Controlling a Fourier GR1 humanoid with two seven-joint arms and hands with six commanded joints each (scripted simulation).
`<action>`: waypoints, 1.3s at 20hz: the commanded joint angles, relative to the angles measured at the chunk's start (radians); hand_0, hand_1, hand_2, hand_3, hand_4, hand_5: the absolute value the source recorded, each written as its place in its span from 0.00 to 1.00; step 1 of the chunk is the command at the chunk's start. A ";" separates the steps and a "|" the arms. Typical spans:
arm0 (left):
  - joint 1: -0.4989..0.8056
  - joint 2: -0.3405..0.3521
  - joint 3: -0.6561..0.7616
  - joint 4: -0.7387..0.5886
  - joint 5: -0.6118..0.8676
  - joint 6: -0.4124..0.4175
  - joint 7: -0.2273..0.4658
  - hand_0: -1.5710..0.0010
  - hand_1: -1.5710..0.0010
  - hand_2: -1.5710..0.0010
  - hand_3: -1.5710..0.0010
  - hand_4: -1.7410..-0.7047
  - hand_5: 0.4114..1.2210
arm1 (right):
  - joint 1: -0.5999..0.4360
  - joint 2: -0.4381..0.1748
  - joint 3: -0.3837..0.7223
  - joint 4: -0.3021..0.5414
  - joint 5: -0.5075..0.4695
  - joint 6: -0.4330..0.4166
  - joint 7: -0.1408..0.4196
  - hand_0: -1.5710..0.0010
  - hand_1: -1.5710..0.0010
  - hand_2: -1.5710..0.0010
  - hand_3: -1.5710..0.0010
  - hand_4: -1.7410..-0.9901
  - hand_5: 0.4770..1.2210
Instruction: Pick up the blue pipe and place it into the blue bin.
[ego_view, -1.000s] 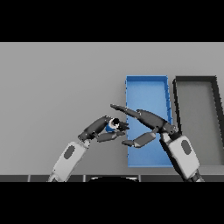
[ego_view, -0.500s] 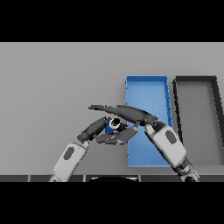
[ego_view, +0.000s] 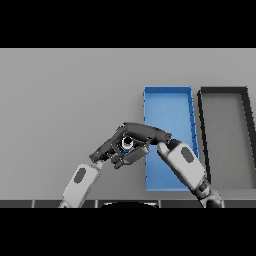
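Nearest the robot, both hands meet just left of the blue bin (ego_view: 167, 107). The left hand (ego_view: 107, 149) reaches up from the lower left, its dark fingers bent toward the blue pipe (ego_view: 127, 143). The right hand (ego_view: 145, 132) arches over from the right, fingers curved across the top of the pipe and the thumb under it, so it looks clamped on the pipe. Whether the left hand actually grips the pipe or only rests against it, I cannot tell.

The pipe sits between the two hands, only a small blue and white patch showing (most of it is hidden by fingers).

The main risk, as I judge it, is the handover or lift: with two hands crowding one small, probably smooth and round piece, one hand pulling away could roll it out of the other's grasp onto the grey table (ego_view: 60, 100). A short carry to the right could also catch the bin's near left wall.

Past the hands, the bin is a long, shallow rectangular tray with thin upright walls. To its right, just beside it, lies a dark bin (ego_view: 202, 120) of the same shape, with a matte grey floor.
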 joint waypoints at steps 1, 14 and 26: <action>-0.003 0.000 0.007 0.003 0.002 -0.007 0.003 0.00 0.00 0.00 0.04 0.04 1.00 | 0.006 0.000 0.005 -0.002 0.000 -0.004 -0.005 0.14 0.14 0.14 0.24 0.15 0.51; 0.001 0.019 0.031 -0.032 -0.080 -0.010 -0.031 0.26 0.32 0.34 0.41 0.26 1.00 | 0.032 0.021 0.021 -0.030 0.075 -0.055 -0.100 0.01 0.01 0.01 0.01 0.01 0.97; 0.011 0.010 0.061 -0.014 -0.096 -0.075 0.070 0.95 0.95 0.95 0.96 0.75 0.19 | 0.063 0.079 -0.005 -0.051 0.103 -0.034 0.013 0.00 0.00 0.00 0.00 0.00 1.00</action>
